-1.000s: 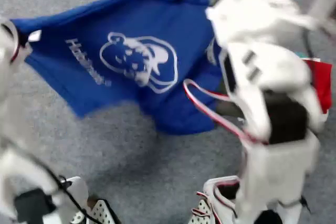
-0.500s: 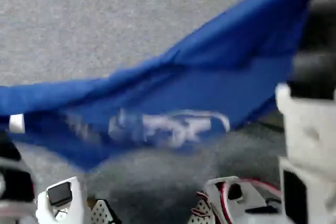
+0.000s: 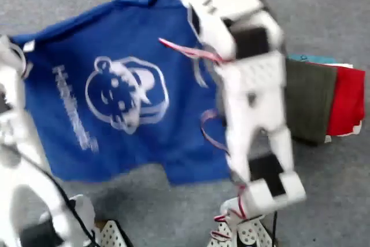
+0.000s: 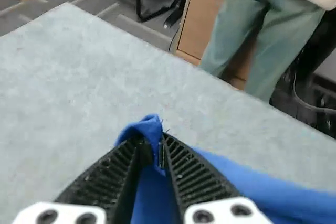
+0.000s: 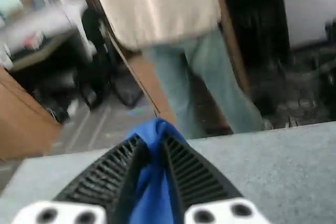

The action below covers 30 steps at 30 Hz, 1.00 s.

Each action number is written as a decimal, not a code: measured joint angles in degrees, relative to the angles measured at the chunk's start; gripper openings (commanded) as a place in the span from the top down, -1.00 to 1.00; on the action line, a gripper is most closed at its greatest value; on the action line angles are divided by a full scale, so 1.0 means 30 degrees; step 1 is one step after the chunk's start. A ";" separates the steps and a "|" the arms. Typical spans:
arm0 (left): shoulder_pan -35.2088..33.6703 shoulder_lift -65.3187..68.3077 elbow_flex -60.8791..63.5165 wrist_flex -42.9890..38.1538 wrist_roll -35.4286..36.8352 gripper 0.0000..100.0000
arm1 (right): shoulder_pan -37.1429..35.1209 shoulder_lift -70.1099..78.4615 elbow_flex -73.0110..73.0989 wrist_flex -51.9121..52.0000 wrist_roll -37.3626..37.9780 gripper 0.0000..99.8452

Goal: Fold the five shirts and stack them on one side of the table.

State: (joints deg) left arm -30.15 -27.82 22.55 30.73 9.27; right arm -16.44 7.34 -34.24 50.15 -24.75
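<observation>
A blue shirt with a white printed face hangs spread above the grey table, held at two corners. My left gripper is shut on one blue corner at the table's left side. My right gripper is shut on another corner near the far edge; its white arm crosses the middle of the high view. A stack of folded shirts, dark olive on red with teal beneath, lies at the right side.
The arm bases stand at the near edge. A person in light jeans stands behind the table's far edge, beside a wooden cabinet. Bare table lies in front of the hanging shirt.
The blue shirt was swung up and stretched across the view, then lowered a little, still hanging spread, its print facing the high camera. The right arm swept from the right side toward the middle.
</observation>
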 measured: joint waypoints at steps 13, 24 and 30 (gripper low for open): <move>0.0791 1.2337 -1.2923 0.6974 -0.0117 0.94 | -0.0059 0.8938 -0.8234 0.1788 0.0000 0.97; 0.2315 1.2366 -0.8205 1.2278 -0.3487 0.94 | -0.0850 1.0842 -1.2190 1.4681 0.3106 0.97; 0.1524 1.1751 -0.1846 0.9436 -0.3663 0.94 | -0.0293 0.9963 -0.8967 1.6791 0.4835 0.97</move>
State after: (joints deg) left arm -25.58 7.43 17.01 59.03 -1.71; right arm -17.32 37.23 -61.14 100.53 -10.24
